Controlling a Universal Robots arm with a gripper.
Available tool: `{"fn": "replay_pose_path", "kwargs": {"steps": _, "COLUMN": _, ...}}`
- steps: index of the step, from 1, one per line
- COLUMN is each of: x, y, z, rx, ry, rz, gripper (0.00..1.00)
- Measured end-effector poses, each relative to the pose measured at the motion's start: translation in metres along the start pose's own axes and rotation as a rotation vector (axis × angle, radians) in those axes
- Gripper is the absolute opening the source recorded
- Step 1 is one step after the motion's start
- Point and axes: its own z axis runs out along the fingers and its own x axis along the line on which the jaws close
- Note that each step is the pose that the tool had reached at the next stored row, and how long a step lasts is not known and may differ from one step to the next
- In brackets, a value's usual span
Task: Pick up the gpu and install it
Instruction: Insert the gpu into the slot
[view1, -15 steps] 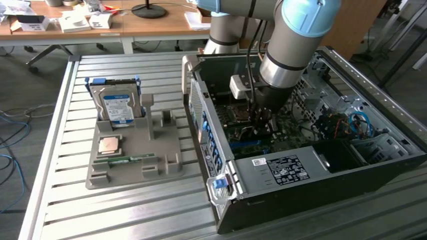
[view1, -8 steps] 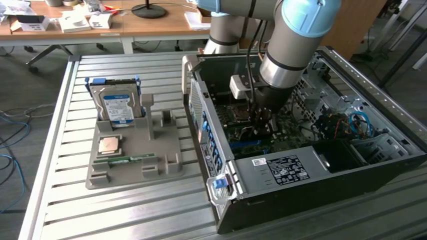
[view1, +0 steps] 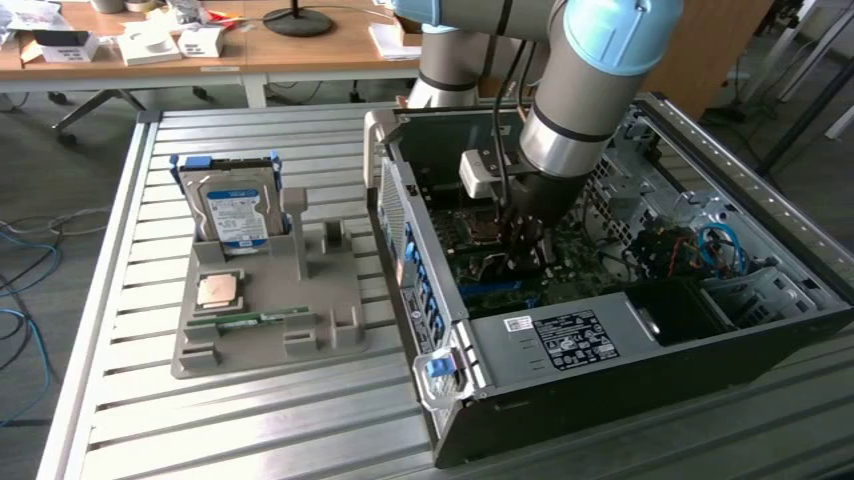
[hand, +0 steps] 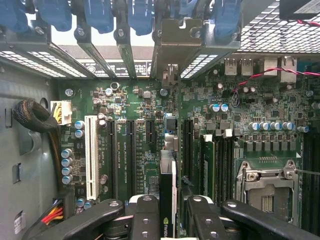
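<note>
Gripper (hand: 169, 212) jaws clamp the gpu (hand: 168, 175), seen edge-on above the motherboard (hand: 130, 150). Its face and lower edge are hidden, and the arm (view1: 577, 120) blocks it inside the case (view1: 641, 400).

gpu (hand: 167, 200) over motherboard (hand: 145, 107), inside case (view1: 601, 405)

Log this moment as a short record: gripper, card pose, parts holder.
gripper: closed on the gpu, inside the open case
card pose: edge-on between the fingers, over the motherboard slots; seated or not, cannot tell
holder: on the table, carrying hard drive and memory stick
</note>
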Motion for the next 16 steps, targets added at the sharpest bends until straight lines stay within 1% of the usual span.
{"fn": "replay_pose_path", "kwargs": {"steps": 16, "x": 0.0001, "y": 0.0, "z": 0.0011, "rx": 0.0003, "ry": 0.0, "rz": 0.005, "gripper": 0.26}}
